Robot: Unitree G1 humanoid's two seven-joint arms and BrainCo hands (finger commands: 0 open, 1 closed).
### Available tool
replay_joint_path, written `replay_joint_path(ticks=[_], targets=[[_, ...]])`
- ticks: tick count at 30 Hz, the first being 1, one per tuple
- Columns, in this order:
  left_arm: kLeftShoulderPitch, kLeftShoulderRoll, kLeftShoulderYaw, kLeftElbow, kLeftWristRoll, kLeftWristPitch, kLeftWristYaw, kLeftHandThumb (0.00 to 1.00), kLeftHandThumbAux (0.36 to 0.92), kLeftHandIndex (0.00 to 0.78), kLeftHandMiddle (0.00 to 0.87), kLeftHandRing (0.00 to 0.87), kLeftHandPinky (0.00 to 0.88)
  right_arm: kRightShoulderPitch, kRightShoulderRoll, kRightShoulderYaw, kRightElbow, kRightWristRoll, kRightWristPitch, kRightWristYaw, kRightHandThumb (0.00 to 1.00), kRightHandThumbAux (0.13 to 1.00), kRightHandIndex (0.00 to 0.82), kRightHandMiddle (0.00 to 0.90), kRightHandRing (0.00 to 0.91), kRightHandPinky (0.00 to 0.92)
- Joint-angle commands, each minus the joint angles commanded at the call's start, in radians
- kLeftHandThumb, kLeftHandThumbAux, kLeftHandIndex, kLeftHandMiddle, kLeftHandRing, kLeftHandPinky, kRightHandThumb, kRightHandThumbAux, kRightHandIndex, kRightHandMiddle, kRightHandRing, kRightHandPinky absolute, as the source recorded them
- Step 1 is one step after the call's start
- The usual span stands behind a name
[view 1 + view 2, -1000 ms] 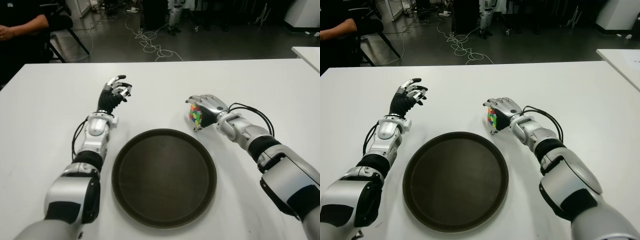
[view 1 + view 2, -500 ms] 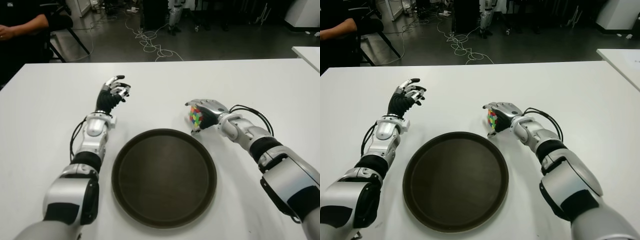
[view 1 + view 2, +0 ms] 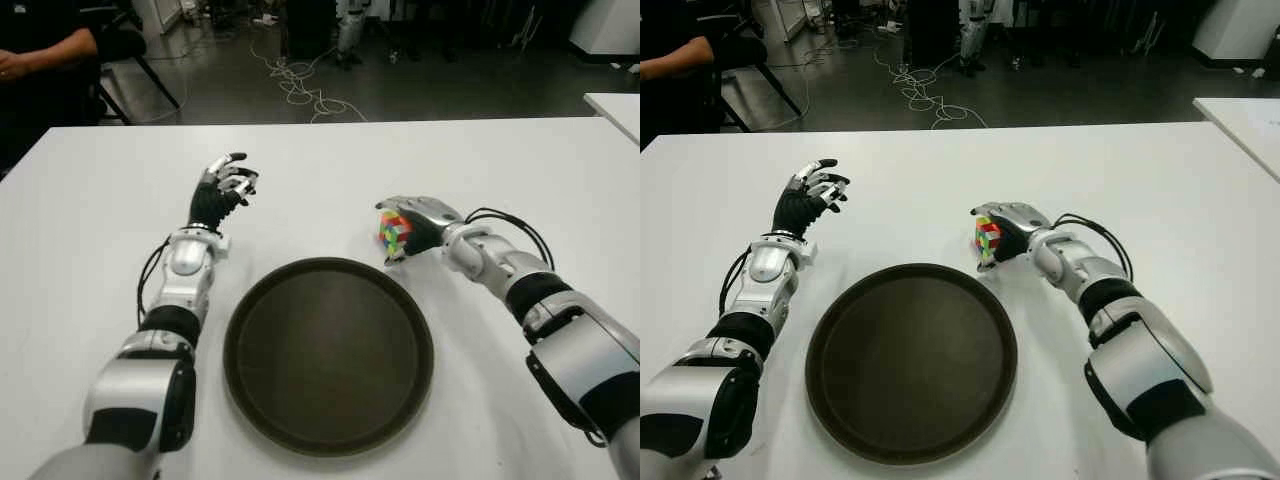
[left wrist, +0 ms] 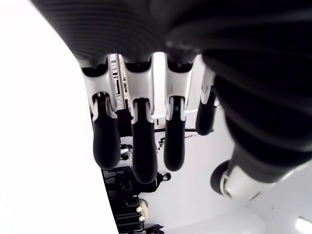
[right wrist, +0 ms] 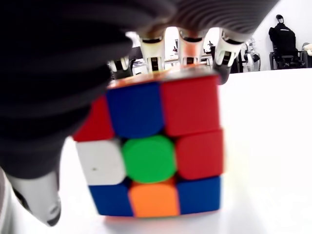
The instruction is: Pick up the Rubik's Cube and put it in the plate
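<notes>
Rubik's Cube point(image 3: 394, 231), tilted, between open fingers and thumb of right robot hand point(image 3: 418, 222) beside plate point(image 3: 328, 354).

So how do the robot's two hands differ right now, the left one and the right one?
The right hand is open around the Rubik's Cube; the left hand holds nothing, its fingers relaxed. The right hand shows just beyond the plate rim on the plate's right; the left hand shows farther from the plate, beyond its left side. Both are over the white table.
</notes>
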Motion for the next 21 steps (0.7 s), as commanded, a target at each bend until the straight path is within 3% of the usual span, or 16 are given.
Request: replay_joint_path(ticks=[11, 21], targets=[[0.002, 0.000, -0.001, -0.003, 0.001, 0.003, 0.001, 0.295, 0.702, 0.232, 0.412, 0.489, 0.549, 0.000, -0.009, 0.005, -0.005, -0.005, -0.004, -0.004, 0.000, 0.676, 0.086, 0.162, 0.156, 0.109], [0.001, -0.001, 0.001, -0.001, -0.004, 0.007, -0.003, 0.271, 0.676, 0.229, 0.404, 0.481, 0.538, 0.000, -0.014, 0.005, -0.008, -0.007, -0.008, -0.015, 0.000, 0.670, 0.076, 0.161, 0.163, 0.123]])
